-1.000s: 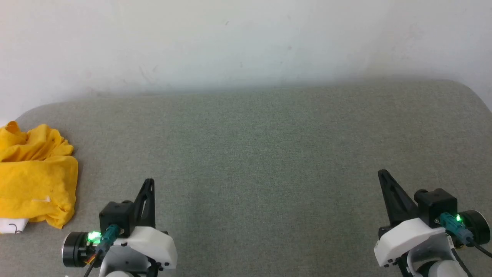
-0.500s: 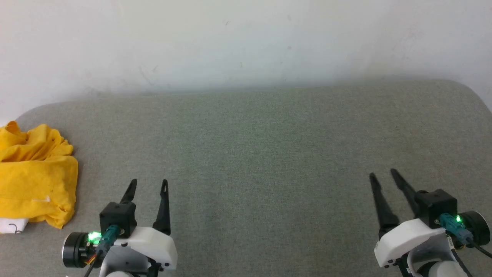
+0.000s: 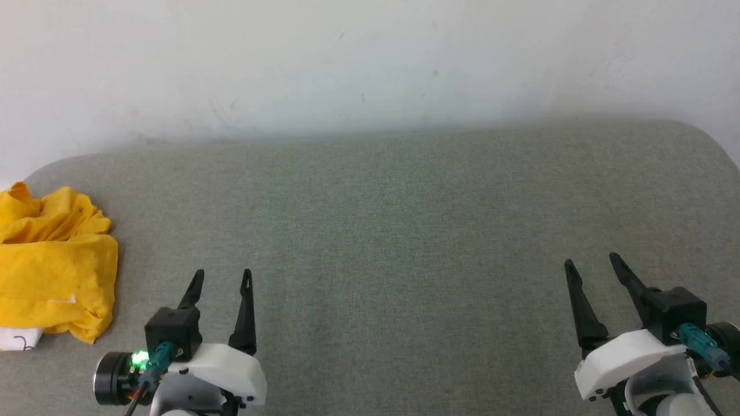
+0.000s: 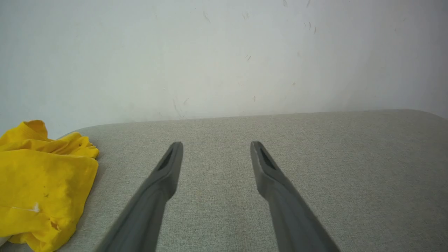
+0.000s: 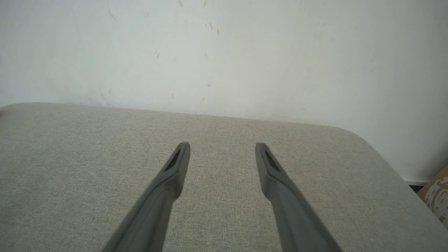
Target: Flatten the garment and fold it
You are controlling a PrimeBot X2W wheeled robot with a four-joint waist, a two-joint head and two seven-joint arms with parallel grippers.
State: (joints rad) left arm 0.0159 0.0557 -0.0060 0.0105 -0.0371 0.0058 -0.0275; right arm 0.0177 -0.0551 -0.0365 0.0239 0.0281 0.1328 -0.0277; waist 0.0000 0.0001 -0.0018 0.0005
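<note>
– At the far left edge of the grey cushion (image 3: 370, 231), is that the garment (image 3: 55, 266)?

– Yes, a bright yellow heap, crumpled, partly cut off by the edge of the head view. A white bit of it with a dark mark (image 3: 17, 339) peeks out at its near corner. It lies just as it did a second ago.

– And the grippers?

– That is what has changed. A second ago each pair of dark fingers was pressed together into one spike. Now the left gripper (image 3: 223, 273) has its fingers spread, with bare cushion between them and nothing held. It was already nearly this wide half a second back.

– The right one?

– The right gripper (image 3: 591, 260) was only partly parted half a second ago; now it is spread about as wide as the left, and empty too. Its wrist has also slid slightly toward the right edge of the head view.

– Do the wrist cameras agree?

– They do. From the left wrist, the left gripper (image 4: 216, 144) shows two separated fingers over the cushion, with the garment (image 4: 42, 182) off to their left, near but not touching. From the right wrist, the right gripper (image 5: 222, 145) shows the same gap over bare fabric, with the white wall (image 5: 224, 52) behind the cushion's rounded corner.

– So the two are apart from the shirt?

– The left is near it, the right well apart.
</note>
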